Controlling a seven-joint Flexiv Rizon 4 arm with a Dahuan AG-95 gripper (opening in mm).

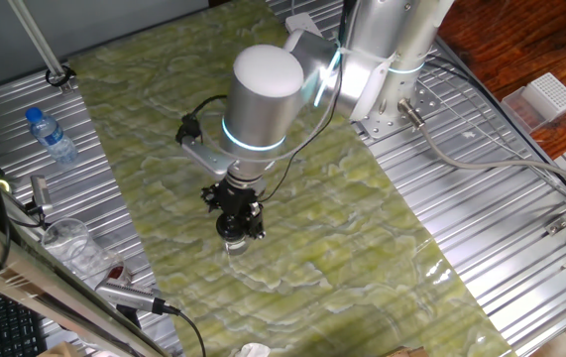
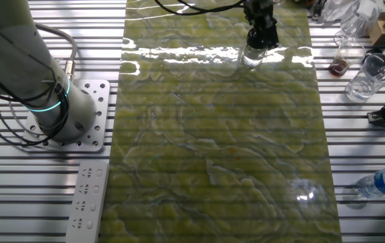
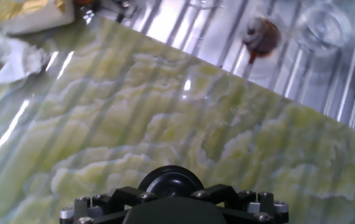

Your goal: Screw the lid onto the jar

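Note:
The small clear glass jar (image 1: 234, 244) stands upright on the green marbled mat (image 1: 362, 248) near its front-left part; it also shows in the other fixed view (image 2: 253, 57). My gripper (image 1: 239, 226) points straight down right over the jar's top, and in the other fixed view (image 2: 261, 39) it sits on the jar's mouth. In the hand view the glossy black lid (image 3: 171, 183) lies between the fingers of my gripper (image 3: 171, 194), which looks shut on it. The seam between lid and jar shows below the fingers.
A blue-capped water bottle (image 1: 53, 137) stands on the metal slats left of the mat. A clear plastic cup (image 1: 69, 243) and a small glass with brown residue (image 2: 340, 64) stand near the jar's side of the mat. Crumpled white paper (image 3: 12, 59) lies on the mat.

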